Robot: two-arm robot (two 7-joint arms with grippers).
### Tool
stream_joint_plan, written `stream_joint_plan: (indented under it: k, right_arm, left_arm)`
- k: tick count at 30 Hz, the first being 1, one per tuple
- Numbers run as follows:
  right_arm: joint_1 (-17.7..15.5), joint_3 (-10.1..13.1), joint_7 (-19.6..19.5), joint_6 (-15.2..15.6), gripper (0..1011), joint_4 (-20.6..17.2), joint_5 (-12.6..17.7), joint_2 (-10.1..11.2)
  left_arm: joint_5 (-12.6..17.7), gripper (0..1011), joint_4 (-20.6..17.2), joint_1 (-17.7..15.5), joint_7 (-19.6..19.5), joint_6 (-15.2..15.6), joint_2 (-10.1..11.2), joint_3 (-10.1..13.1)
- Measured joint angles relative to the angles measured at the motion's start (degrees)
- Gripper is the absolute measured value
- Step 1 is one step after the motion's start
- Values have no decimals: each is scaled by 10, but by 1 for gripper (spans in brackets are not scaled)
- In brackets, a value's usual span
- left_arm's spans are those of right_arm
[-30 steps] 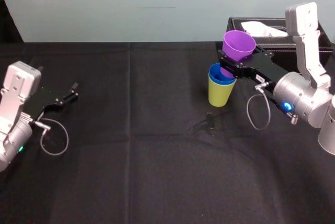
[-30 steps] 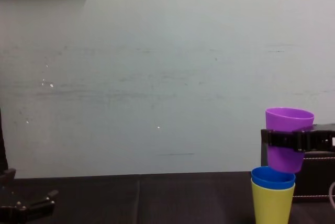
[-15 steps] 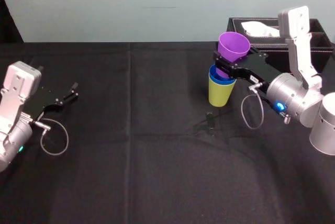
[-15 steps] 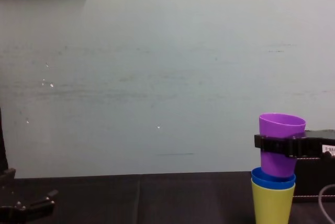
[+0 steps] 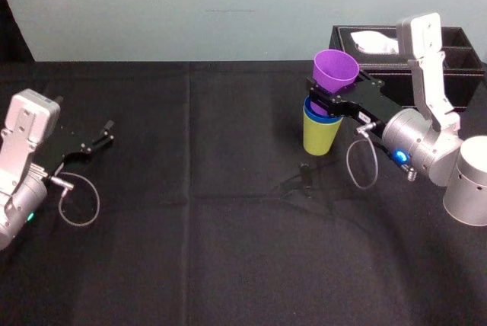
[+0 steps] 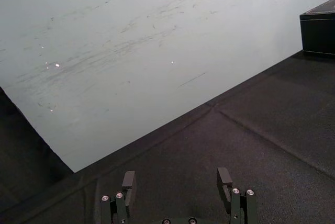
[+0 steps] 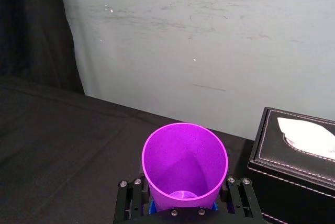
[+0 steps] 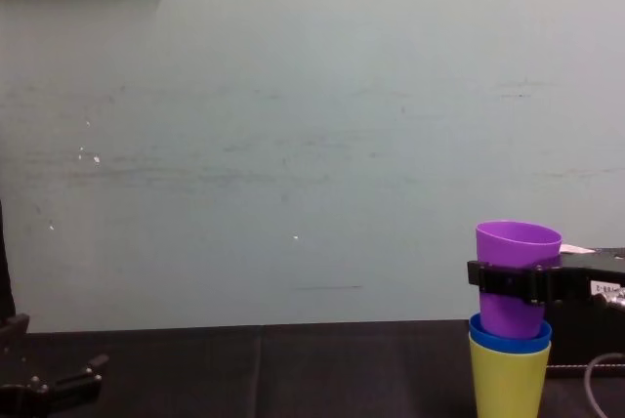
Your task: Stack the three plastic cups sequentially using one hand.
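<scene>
Over on the right side of the black-draped desk [image 5: 190,227], the right tool [image 5: 328,97] is pinching the purple cup [image 5: 335,75] around its lower half, one finger on either side. The cup is upright, mouth up, with its base dipped just inside the blue cup [image 5: 313,110]. Most of its body stands clear above the blue rim. The blue cup is nested deep in the yellow-green cup [image 5: 319,135], which stands on the desk just in front of the black tissue box [image 5: 466,39]. Far off at the left edge, the left tool [image 5: 106,132] rests low over the cloth, fingers spread apart and holding nothing.
</scene>
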Motion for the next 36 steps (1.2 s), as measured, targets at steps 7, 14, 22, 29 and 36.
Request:
stream_joint_plan:
  k: [7,14,22,29,36]
  right_arm:
    - [3,-3,1,-4,724,8,-3,-2]
    - [6,-6,1,-12,724,19,-12,-4]
    - [8,-6,0,-18,726,28,-20,-8]
    - [8,-5,-3,-19,724,31,-22,-10]
    - [8,-5,-3,-19,748,30,-21,-9]
  left_arm:
    - [0,1011,0,0,0,0,0,0]
    - [0,1012,0,0,0,0,0,0]
    - [0,1012,0,0,0,0,0,0]
    - [0,1012,0,0,0,0,0,0]
    - [0,1011,0,0,0,0,0,0]
